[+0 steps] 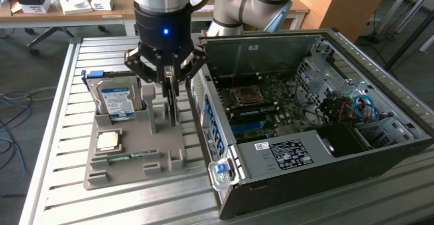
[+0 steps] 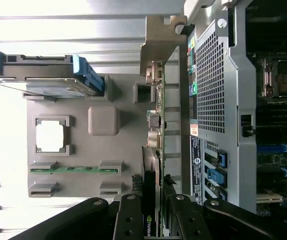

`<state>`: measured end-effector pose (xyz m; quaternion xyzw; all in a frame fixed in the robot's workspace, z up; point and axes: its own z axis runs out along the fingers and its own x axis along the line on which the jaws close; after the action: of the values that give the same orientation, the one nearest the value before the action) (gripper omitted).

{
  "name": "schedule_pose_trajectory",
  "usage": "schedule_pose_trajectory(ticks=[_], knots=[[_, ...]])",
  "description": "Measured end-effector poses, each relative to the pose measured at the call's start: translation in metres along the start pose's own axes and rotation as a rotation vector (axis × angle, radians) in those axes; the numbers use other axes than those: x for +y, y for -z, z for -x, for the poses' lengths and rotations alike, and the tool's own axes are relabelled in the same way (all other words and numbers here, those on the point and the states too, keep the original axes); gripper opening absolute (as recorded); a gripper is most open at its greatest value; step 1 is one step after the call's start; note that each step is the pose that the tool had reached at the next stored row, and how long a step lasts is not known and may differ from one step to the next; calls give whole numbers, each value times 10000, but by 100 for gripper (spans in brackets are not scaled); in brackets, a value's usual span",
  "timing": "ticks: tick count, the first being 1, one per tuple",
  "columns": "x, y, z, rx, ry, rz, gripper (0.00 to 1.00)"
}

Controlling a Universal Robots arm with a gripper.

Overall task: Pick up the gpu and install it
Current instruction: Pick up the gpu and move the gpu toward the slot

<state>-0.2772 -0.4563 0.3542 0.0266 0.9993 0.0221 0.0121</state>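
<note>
Gripper (image 1: 171,90) clamped on gpu (image 1: 174,110) top edge, upright in tray (image 1: 129,160) beside case (image 1: 305,154); likely stiff, light, fragile: hold by edges.

Robotics lab, PC-assembly test cell. Evidence:
- Industrial robot arm (image 1: 234,6) carrying the pincer (image 1: 169,90), bolted in at a slatted aluminium bench (image 1: 61,133).
- Right beside the pincer: a desktop computer case (image 1: 305,194) on its side, panel off, motherboard (image 1: 271,95) bare.
- Under the pincer: a grey moulded parts jig (image 1: 129,171) with slots. A hard drive (image 1: 117,100) stands just beside the pincer; a processor chip (image 1: 109,141) and a memory stick (image 1: 125,157) lie further out.
- Beyond the pincer: a wooden desk (image 1: 122,10) cluttered with small white boxes (image 1: 74,4).
- Loose blue cables (image 1: 13,108) on the carpet floor, well off the bench.
</note>
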Motion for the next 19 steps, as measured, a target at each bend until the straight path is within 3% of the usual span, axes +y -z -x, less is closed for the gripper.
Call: schedule_pose_trajectory(ticks=[12, 19], knots=[[24, 547, 13, 0, 1, -4, 26], [35, 774, 18, 0, 1, -5, 26]])
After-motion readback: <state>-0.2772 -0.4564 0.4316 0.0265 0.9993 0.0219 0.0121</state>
